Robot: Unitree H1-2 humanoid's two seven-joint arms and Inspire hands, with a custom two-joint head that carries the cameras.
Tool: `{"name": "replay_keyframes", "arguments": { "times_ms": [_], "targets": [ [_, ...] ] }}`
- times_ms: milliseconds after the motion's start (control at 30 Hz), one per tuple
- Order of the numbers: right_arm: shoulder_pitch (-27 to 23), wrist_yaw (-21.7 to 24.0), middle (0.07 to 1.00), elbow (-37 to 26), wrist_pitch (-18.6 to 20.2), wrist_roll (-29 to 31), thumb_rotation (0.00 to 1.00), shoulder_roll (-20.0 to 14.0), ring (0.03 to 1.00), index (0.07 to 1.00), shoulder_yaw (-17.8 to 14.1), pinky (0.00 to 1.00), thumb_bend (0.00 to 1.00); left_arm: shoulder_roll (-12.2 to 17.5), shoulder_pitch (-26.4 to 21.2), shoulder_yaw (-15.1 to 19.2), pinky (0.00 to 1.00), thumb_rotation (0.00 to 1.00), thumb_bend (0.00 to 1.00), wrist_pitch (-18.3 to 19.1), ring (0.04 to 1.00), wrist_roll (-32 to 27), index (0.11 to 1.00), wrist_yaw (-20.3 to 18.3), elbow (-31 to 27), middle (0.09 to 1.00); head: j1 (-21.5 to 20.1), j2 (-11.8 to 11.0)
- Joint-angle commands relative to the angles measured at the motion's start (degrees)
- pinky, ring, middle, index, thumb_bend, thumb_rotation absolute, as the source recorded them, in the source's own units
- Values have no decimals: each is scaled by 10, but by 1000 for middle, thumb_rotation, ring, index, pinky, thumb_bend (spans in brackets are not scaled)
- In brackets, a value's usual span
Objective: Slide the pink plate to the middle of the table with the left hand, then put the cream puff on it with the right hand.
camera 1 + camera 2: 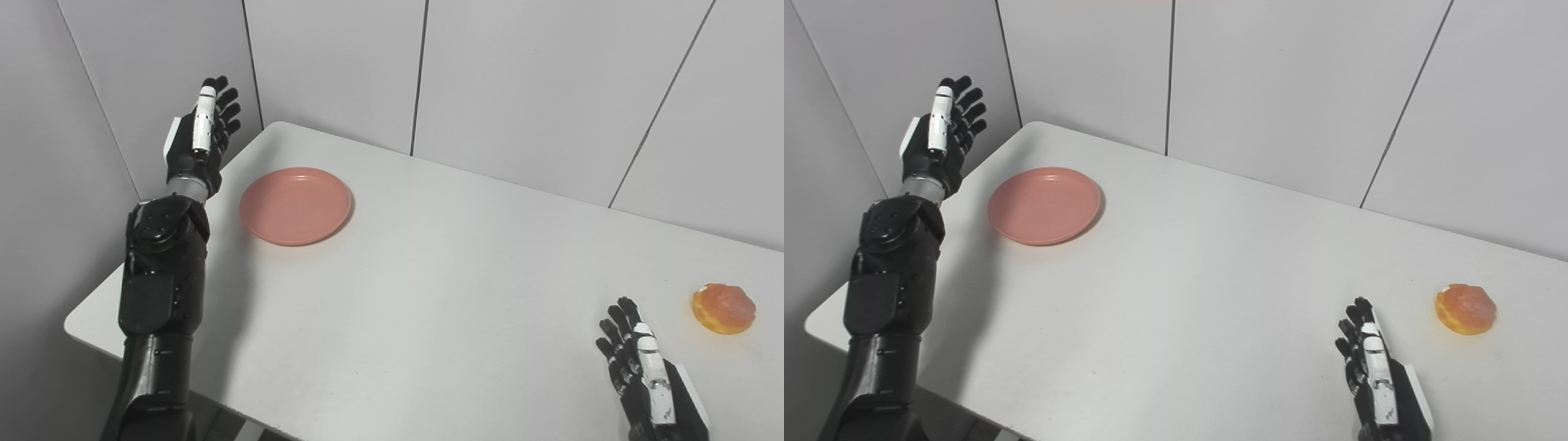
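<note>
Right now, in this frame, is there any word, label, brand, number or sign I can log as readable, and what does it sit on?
None: no readable text in either view.
Pink plate: plain, no print.
Cream puff: no wrapper or label.
Table: bare white, no markings.
Left robot hand and right robot hand: black and white casing, no legible logo or number.
Wall panels: blank.
</note>
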Motion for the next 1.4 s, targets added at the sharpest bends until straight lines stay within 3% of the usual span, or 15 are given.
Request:
{"name": "replay_keyframes", "arguments": {
  "times_ms": [0,533,667,1367],
  "targets": [
    [-15,-1,1000,-16,-4,1,1000,1,1000,1000,-1,1000,88,21,-12,4,938,1000,394,-24,936,-7,900,-4,-2,923,0,0],
    [-15,0,1000,-16,0,4,1000,0,1000,1000,-1,1000,97,17,-11,14,915,1000,357,-31,918,-16,877,14,50,902,-1,2],
    [-14,-2,1000,-20,6,5,1000,1,1000,1000,-2,1000,95,17,-7,11,916,1000,368,-35,927,-25,890,4,65,913,-1,2],
    [-12,1,1000,-19,8,8,1000,-1,1000,1000,-3,1000,105,29,-32,9,946,1000,335,-86,937,-36,924,-2,190,931,-1,6]
  ]
}}
